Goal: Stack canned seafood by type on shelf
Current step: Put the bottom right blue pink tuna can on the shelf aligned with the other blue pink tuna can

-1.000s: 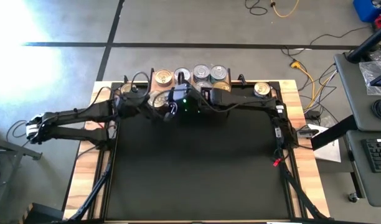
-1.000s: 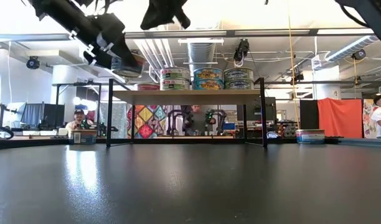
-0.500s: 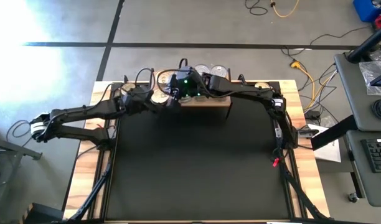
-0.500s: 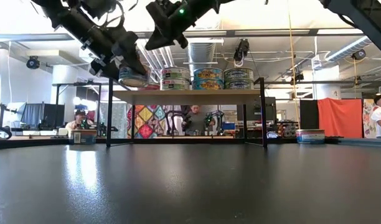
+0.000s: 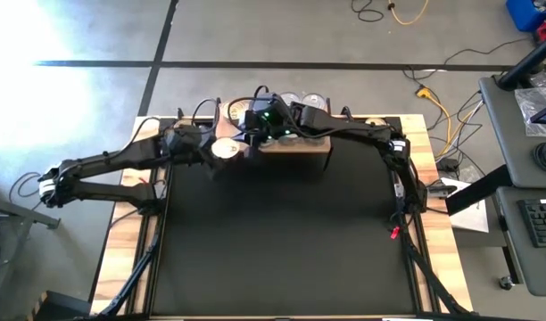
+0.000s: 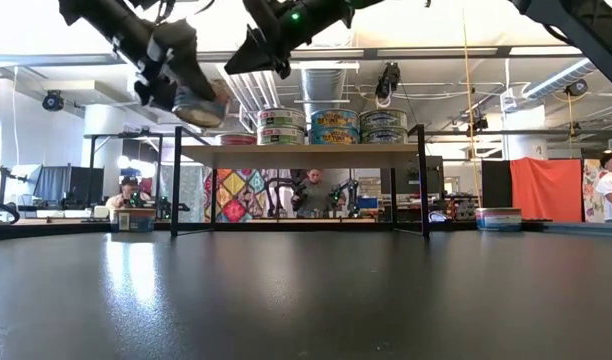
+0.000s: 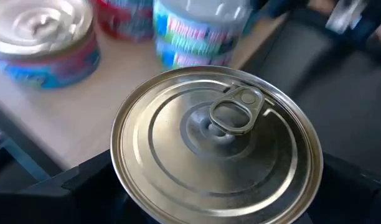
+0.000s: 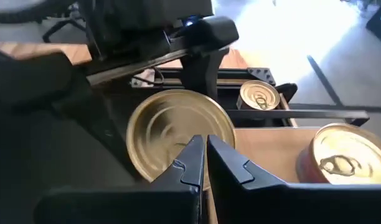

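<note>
Shelf (image 6: 301,155): just beyond my left gripper (image 6: 176,85), three two-high stacks already on its board.
Progress: partly done, I judge; more tins wait behind.
Left gripper: spread wide, clamping one gold-lidded can (image 7: 215,146), above shelf's end.
Right gripper (image 6: 258,52): pinched closed, empty, alongside.

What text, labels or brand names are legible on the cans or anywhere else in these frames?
No text can be read in any view.
Stacked cans on the shelf: printed wrappers, lettering too small to read.
Cans in the left wrist view: colourful labels, blurred.
Can in the left gripper: bare lid with pull tab, no print.
Gold-lidded can in the right wrist view: no print visible.
</note>
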{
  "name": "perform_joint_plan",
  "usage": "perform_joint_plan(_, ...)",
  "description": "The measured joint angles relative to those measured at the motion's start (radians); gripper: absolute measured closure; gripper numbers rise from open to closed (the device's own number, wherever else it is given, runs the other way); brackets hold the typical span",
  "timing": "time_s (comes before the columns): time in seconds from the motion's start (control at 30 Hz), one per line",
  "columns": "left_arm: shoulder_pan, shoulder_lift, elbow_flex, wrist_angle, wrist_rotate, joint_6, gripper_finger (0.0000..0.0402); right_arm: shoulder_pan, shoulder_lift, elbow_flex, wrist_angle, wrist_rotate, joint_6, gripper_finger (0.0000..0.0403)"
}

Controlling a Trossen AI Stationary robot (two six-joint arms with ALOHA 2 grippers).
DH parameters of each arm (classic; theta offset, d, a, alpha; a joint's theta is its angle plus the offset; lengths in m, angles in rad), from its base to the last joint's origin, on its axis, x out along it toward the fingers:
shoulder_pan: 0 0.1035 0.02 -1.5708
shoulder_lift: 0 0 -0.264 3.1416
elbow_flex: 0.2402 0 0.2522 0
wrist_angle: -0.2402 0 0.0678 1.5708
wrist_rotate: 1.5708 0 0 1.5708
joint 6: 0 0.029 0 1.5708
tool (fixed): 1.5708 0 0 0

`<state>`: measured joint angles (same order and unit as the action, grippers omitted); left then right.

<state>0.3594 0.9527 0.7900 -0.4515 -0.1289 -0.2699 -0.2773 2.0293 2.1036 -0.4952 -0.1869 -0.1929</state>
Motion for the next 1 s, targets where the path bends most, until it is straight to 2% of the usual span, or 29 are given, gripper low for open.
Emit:
perform_joint_plan(0.1, 0.010, 0.006, 0.038, -0.060, -0.021, 0.058, 0.0031, 0.002, 0.000, 0.000, 0.012, 0.003, 0.067, 0.0390)
perform_joint_plan(0.2, 0.058, 0.015, 0.056, 0.019, 0.000, 0.169, 0.0031, -0.001, 0.000, 0.002, 0.043, 0.004, 0.125, 0.0390)
perform_joint_plan(0.27, 0.119, 0.039, 0.057, 0.048, 0.088, 0.232, 0.0031, -0.002, 0.000, 0.002, 0.074, 0.004, 0.151, 0.0390)
perform_joint_plan(0.4, 0.258, 0.094, 0.063, 0.028, 0.330, 0.324, 0.0031, -0.005, 0.001, 0.002, 0.111, 0.006, 0.235, 0.0390)
perform_joint_plan(0.53, 0.350, 0.128, 0.059, 0.022, 0.464, 0.410, 0.0031, -0.014, 0.001, 0.002, 0.111, 0.067, 0.276, 0.0390)
perform_joint_plan(0.7, 0.368, 0.184, 0.060, 0.041, 0.488, 0.537, 0.0030, -0.019, 0.031, -0.002, 0.097, 0.092, 0.275, 0.0390)
perform_joint_plan(1.0, 0.370, 0.326, 0.126, 0.053, 0.469, 0.577, 0.0027, -0.036, 0.091, 0.034, 0.087, 0.109, 0.286, 0.0390)
